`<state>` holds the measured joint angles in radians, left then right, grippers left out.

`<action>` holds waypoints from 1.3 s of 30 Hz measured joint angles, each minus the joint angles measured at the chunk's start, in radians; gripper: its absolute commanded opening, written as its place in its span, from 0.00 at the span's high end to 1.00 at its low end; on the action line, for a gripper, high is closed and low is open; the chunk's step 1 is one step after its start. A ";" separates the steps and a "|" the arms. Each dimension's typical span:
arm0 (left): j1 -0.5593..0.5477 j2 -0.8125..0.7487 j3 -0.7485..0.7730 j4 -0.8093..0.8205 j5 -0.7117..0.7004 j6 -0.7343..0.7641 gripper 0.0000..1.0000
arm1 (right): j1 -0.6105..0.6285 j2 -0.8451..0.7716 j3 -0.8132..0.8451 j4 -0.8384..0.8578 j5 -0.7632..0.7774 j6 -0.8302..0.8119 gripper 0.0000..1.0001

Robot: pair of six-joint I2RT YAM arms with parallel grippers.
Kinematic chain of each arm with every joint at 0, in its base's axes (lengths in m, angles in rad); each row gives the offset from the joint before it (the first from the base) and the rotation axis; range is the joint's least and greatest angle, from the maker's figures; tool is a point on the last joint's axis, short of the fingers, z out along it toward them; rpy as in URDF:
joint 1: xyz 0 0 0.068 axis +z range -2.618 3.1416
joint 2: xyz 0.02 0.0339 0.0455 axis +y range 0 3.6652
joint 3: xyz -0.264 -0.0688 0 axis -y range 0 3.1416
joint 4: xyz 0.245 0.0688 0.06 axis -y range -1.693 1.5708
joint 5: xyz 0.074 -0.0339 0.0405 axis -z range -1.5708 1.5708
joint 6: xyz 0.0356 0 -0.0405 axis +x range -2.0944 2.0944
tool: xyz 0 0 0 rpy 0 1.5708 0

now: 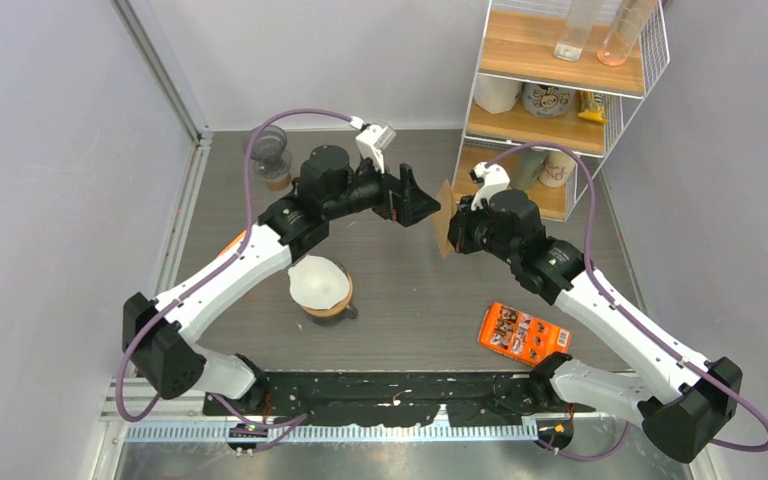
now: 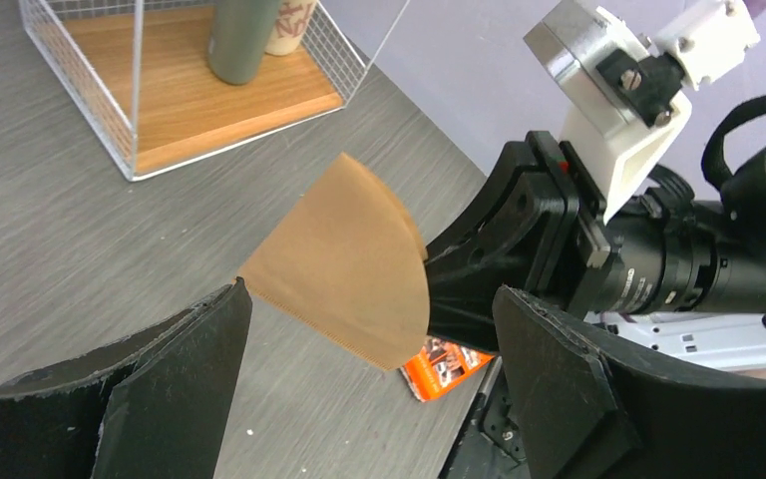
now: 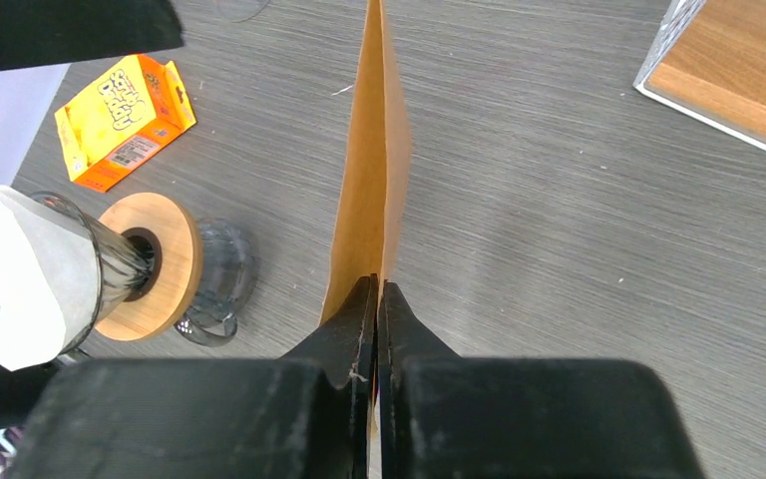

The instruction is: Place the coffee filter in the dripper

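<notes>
A brown paper coffee filter hangs in the air, pinched along one edge by my shut right gripper. The right wrist view shows the filter edge-on in the closed right gripper. My left gripper is open and empty, just left of the filter. In the left wrist view the filter sits just beyond the open left gripper. The glass dripper with a wooden collar stands on the table below my left arm and holds a white paper filter. The dripper also shows in the right wrist view.
An orange snack packet lies at the front right. An orange box lies near the dripper. A wire shelf with cups and jars stands at the back right. A glass cup stands at the back left.
</notes>
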<state>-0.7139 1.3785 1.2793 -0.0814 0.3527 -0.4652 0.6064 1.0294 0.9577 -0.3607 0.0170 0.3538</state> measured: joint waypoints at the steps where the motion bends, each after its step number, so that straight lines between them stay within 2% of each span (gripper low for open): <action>1: -0.004 0.017 0.016 0.000 0.006 -0.010 0.00 | 0.006 0.000 0.000 0.000 0.011 -0.006 0.95; 11: -0.059 0.117 0.082 -0.037 -0.023 -0.037 0.00 | 0.044 0.000 0.000 0.010 0.053 -0.053 0.95; 22: -0.098 0.141 0.131 -0.150 -0.256 -0.048 0.00 | 0.066 0.001 0.000 0.011 0.087 -0.072 0.95; 39: -0.138 0.150 0.146 -0.229 -0.447 -0.013 0.01 | 0.071 0.001 0.000 0.010 0.138 -0.087 0.95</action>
<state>-0.8524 1.5280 1.4254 -0.3107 -0.0948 -0.4786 0.6777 1.0302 0.9577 -0.3504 0.1551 0.2672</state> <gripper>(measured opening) 0.994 0.060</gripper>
